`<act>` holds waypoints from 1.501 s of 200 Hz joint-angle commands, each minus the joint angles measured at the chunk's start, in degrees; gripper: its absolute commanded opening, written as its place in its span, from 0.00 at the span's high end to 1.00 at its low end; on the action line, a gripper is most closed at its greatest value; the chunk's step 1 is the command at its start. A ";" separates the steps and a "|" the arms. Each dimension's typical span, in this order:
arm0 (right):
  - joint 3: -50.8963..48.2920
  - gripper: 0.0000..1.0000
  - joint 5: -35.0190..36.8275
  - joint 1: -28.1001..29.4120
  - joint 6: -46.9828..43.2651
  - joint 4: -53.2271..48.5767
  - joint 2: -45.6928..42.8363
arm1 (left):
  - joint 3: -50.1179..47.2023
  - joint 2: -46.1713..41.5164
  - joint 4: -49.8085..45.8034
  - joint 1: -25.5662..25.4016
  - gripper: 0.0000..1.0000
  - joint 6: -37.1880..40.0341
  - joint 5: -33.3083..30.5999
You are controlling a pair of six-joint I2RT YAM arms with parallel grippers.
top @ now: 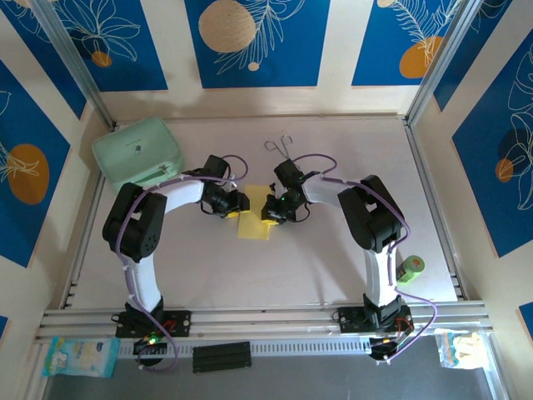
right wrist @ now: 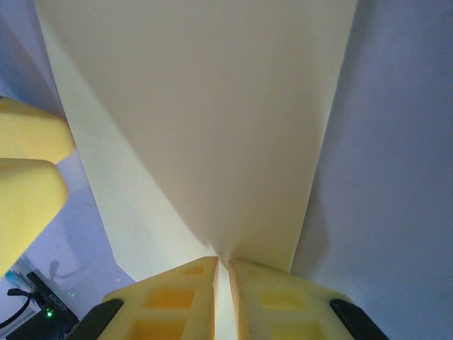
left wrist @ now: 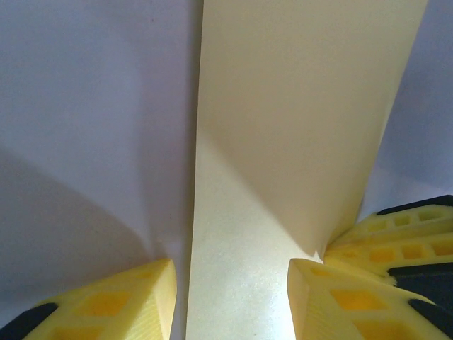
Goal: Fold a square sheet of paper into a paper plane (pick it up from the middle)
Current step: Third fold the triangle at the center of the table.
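Yellow paper [top: 255,227] lies folded near the middle of the pale table [top: 333,258], between the two arms. From above it looks like a small upright oblong rather than a full square, and both grippers meet about halfway along it.

The left gripper [top: 240,202] reaches in from the left. In its wrist view its yellow fingers [left wrist: 120,308] stand a middling way apart, and a long strip of the paper [left wrist: 283,142] runs up between them. The sheet's left edge lies just inside the left finger, and a slanting crease crosses toward the right finger. I cannot tell whether the pads press on the sheet or only straddle it.

The right gripper [top: 271,210] comes in from the other side. In its wrist view its two fingers [right wrist: 170,301] are drawn almost together, pinching the near edge of the paper [right wrist: 212,120], which fans out wide beyond them and curls up a little at the left. The left gripper's rounded yellow pads [right wrist: 28,170] show at that side, just beside the paper's edge.

A mint-green case [top: 137,152] sits at the far left corner of the table, well apart from the paper. Thin metal tongs [top: 283,147] lie just beyond the grippers. A green tape roll [top: 412,267] rests near the right arm's base.
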 commanded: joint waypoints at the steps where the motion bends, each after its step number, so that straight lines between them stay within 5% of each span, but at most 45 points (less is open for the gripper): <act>1: -2.29 0.84 3.14 -0.31 -0.54 -2.74 3.35 | 0.84 0.63 -1.40 -0.40 0.54 1.74 1.44; 136: -2.34 0.84 3.57 -0.59 0.49 -3.06 3.90 | -4.50 -4.03 0.08 -0.58 0.57 -0.78 6.25; 204: -2.48 0.84 3.39 -0.66 0.61 -2.91 4.09 | -12.30 -7.20 8.44 -0.58 0.57 -7.22 12.44; 300: -2.51 0.84 1.68 -1.57 -2.52 -1.69 3.42 | -9.66 -5.51 9.28 -0.14 0.65 -8.62 10.13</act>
